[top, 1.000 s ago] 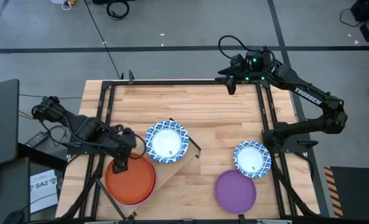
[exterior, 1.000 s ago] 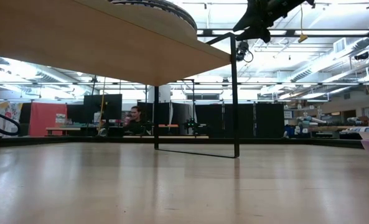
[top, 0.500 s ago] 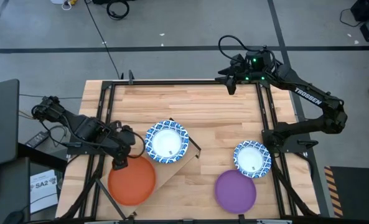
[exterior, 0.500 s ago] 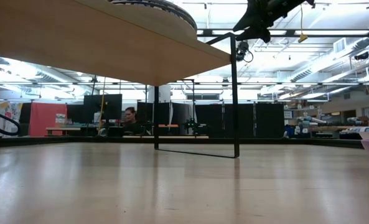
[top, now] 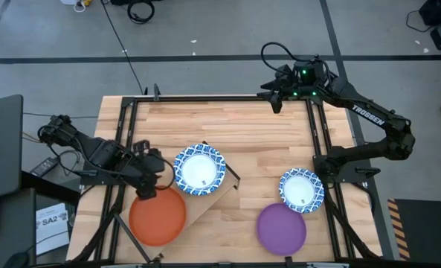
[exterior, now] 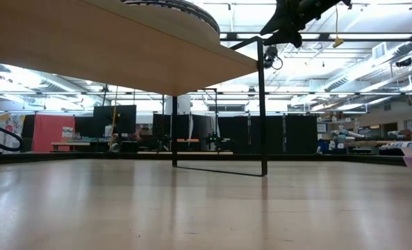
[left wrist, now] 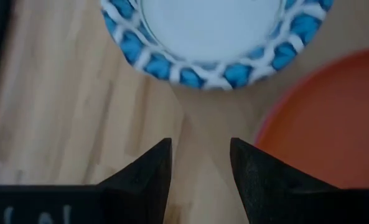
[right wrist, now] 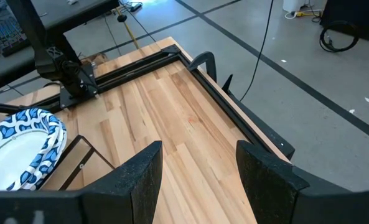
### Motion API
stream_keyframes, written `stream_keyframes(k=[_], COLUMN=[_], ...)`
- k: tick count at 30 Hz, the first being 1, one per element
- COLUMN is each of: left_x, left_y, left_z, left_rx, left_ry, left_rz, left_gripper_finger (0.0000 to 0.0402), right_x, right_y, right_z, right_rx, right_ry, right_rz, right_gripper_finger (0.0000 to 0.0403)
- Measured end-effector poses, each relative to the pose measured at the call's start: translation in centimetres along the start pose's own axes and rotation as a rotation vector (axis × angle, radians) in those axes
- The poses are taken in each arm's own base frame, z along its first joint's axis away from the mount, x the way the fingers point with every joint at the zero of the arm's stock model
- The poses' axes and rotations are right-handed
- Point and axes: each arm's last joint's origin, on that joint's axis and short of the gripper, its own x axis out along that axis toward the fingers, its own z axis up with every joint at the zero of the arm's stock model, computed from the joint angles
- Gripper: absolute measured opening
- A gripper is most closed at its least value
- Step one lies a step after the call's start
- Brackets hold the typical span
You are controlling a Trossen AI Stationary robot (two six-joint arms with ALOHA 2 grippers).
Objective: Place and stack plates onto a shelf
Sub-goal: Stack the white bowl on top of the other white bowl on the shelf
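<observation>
My left gripper (top: 147,187) hangs over the light wood shelf board (top: 205,202) near the table's left edge, its dark tapered fingers (left wrist: 144,177) apart and holding nothing. Just beside them lie a round blue-and-white patterned plate with a glossy white centre (top: 199,170) and a plain round orange plate (top: 157,215), both on the shelf. My right gripper (top: 275,100) waits at the slatted wooden table's (top: 227,126) far edge, fingers spread. Near the right edge rest a second blue-and-white plate (top: 301,189) and a smooth purple plate (top: 282,227).
</observation>
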Motion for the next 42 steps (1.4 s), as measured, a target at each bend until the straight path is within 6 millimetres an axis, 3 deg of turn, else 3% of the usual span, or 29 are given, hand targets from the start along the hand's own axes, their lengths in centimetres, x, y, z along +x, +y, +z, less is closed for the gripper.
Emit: stream_keyframes(k=[8, 17, 26, 29, 37, 42], left_x=[-1.6, -5.7, -8.1, -7.2, -2.1, 0.2], left_y=[1.7, 6.4, 8.9, 8.9, 8.5, 8.7], left_z=[-0.4, -2.2, -3.7, -4.4, -7.2, -9.1], left_rx=[0.094, -0.001, -0.036, -0.037, -0.022, -0.060], left_ry=[-0.130, -0.369, -0.559, -0.607, -0.823, -0.916], left_rz=[0.073, 0.109, 0.161, 0.157, 0.076, 0.013], left_gripper_finger=[0.0169, 0.0169, 0.0169, 0.0169, 0.0169, 0.0169], right_x=[0.0, 0.0, 0.0, 0.0, 0.0, 0.1], right_y=[0.0, 0.0, 0.0, 0.0, 0.1, 1.2], right_z=[0.0, 0.0, -0.1, -0.2, -0.7, -1.7], right_rx=[0.000, 0.000, 0.001, 0.001, -0.005, -0.041], right_ry=[0.000, 0.000, 0.006, 0.019, 0.069, 0.167], right_rz=[0.001, 0.004, 0.004, 0.003, 0.016, 0.111], right_gripper_finger=[0.0210, 0.0210, 0.0210, 0.0210, 0.0210, 0.0210])
